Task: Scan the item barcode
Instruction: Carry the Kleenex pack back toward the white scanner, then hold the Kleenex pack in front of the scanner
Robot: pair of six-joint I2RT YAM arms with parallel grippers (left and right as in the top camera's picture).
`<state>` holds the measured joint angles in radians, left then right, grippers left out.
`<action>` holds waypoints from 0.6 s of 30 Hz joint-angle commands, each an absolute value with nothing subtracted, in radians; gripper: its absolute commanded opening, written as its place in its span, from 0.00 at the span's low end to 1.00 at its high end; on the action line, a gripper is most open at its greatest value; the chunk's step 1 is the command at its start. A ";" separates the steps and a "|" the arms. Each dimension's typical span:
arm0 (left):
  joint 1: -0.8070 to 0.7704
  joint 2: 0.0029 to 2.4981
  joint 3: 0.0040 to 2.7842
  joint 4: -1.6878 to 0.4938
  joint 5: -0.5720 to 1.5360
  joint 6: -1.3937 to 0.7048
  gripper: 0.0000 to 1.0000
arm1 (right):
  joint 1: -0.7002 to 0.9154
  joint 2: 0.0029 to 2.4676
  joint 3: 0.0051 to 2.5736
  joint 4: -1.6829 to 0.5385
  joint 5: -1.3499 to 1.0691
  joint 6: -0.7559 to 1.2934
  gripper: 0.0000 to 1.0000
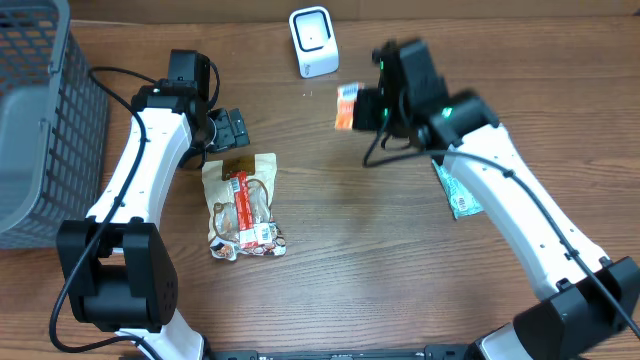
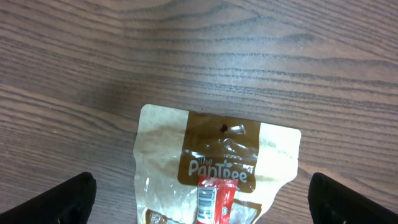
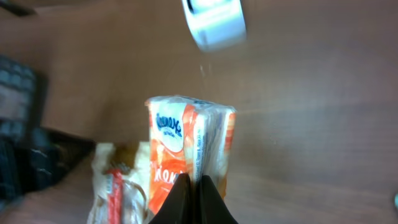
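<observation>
Orange-and-white packet (image 1: 347,106) is held aloft, pinched by the right gripper (image 3: 194,186) with jaws pressed tight on it, hanging just right of the white scanner (image 1: 313,41) and a little nearer the robot. I'd turn its barcode face square to the scanner window and hold steady, though which face carries the code I can't tell. Left gripper (image 1: 228,128) hovers spread wide over the brown snack bag (image 1: 243,205), well left of the scanner; a teal packet (image 1: 460,195) lies well right of it, a grey basket (image 1: 40,120) far left, nothing between packet and scanner.

"The PanTree" on snack pouch (image 2: 217,165)
</observation>
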<state>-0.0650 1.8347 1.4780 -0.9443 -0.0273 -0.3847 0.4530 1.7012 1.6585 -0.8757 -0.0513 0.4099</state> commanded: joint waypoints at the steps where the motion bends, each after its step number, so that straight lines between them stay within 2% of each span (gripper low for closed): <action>1: -0.067 1.823 1.489 -0.942 -0.034 -0.366 1.00 | 0.455 1.782 1.922 -0.953 0.030 0.337 0.04; 3: -0.067 1.823 1.489 -0.942 -0.034 -0.366 1.00 | 0.459 1.821 2.004 -0.950 0.064 0.292 0.04; 10: -0.067 1.823 1.489 -0.942 -0.034 -0.366 1.00 | 0.491 1.907 2.013 -0.792 0.237 0.156 0.04; 18: -0.067 1.823 1.489 -0.942 -0.034 -0.366 1.00 | 0.499 2.091 2.013 -0.561 0.278 0.022 0.04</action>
<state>-0.0650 1.8347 1.4780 -0.9432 -0.0277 -0.3847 0.4980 2.0315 2.0003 -0.6086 0.2276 0.1158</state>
